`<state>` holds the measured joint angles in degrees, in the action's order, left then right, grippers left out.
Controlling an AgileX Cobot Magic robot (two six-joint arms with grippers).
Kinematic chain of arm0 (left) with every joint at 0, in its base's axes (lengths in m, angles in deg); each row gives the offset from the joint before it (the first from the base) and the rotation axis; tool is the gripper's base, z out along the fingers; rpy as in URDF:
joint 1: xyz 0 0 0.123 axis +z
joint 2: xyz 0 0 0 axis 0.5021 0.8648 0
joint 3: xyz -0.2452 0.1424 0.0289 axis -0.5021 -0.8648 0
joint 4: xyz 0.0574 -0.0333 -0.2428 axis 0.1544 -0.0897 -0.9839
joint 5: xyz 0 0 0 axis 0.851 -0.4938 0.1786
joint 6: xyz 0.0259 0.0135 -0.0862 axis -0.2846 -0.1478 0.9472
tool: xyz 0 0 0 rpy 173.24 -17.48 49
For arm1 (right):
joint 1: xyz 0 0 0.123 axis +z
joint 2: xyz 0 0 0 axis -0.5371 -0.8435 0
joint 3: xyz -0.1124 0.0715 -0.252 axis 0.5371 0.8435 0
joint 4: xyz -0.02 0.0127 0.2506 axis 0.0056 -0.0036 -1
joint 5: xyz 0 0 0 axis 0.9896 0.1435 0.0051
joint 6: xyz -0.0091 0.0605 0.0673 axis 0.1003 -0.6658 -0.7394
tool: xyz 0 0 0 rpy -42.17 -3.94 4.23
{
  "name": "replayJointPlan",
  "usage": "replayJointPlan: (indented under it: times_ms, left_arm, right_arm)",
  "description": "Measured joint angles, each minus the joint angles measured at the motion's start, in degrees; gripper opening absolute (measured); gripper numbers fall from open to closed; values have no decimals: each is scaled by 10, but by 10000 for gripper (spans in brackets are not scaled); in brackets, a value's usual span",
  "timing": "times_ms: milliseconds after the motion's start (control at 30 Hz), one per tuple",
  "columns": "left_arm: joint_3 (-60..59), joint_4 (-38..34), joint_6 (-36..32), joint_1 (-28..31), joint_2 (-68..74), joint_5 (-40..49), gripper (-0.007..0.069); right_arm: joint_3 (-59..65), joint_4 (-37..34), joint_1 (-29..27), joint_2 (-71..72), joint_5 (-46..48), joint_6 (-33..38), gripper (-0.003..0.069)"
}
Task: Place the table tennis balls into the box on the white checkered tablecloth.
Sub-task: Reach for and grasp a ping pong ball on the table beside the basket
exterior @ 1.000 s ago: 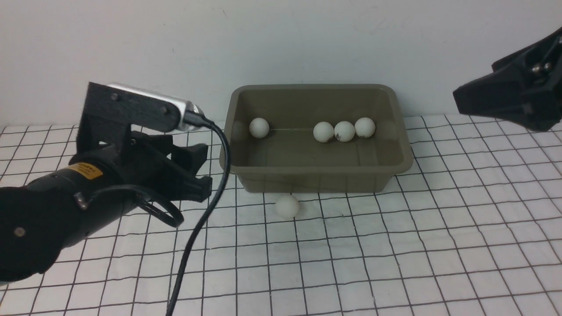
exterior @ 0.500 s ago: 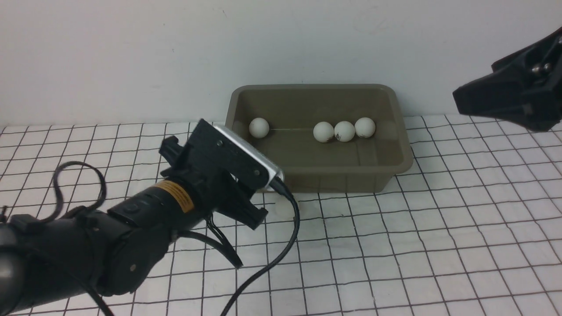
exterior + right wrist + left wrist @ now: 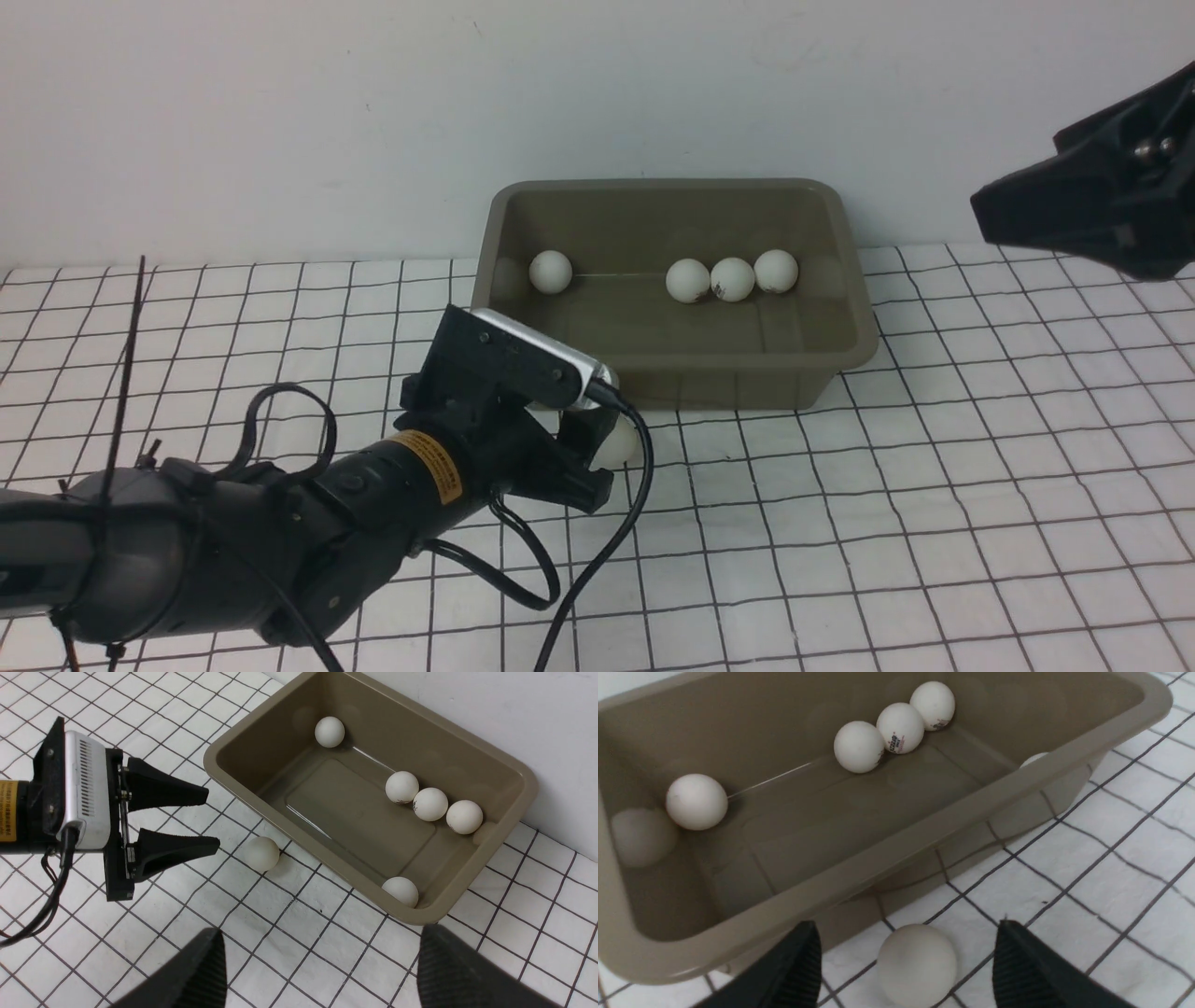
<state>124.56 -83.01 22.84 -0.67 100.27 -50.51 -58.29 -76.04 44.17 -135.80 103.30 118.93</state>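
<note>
The olive-grey box (image 3: 709, 383) stands at the back of the white checkered tablecloth (image 3: 934, 485). Several table tennis balls lie in it: one (image 3: 551, 272) at the left, a row of three (image 3: 733, 279) along the far wall, and one (image 3: 399, 891) in the near right corner. A loose ball (image 3: 618, 446) (image 3: 261, 854) rests on the cloth just in front of the box. My left gripper (image 3: 597, 462) (image 3: 906, 926) is open, low in front of the box. The ball (image 3: 917, 963) shows between its fingers, untouched and just ahead of the tips. My right gripper (image 3: 322, 931) hangs open, high at the right.
The left arm's black cable (image 3: 597, 560) loops over the cloth in front of the box. A pale wall (image 3: 373, 112) rises directly behind the box. Bare checkered cloth stretches to the right and front of the box.
My left arm swung from the box's left side down to its front, up to the loose ball, and its jaws opened. The right arm barely shifted.
</note>
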Motion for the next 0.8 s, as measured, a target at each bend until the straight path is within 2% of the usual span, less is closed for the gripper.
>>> replayJointPlan:
  times_ms: [133,400,800]
  left_arm:
    - [0,11,31,-2,7,3,493]
    - [0,9,42,-23,71,-3,493]
    - [4,-36,41,-24,189,-170,493]
  right_arm:
    - [0,1,0,0,-1,0,495]
    - [0,1,0,0,-2,0,495]
    - [0,1,0,0,-2,4,495]
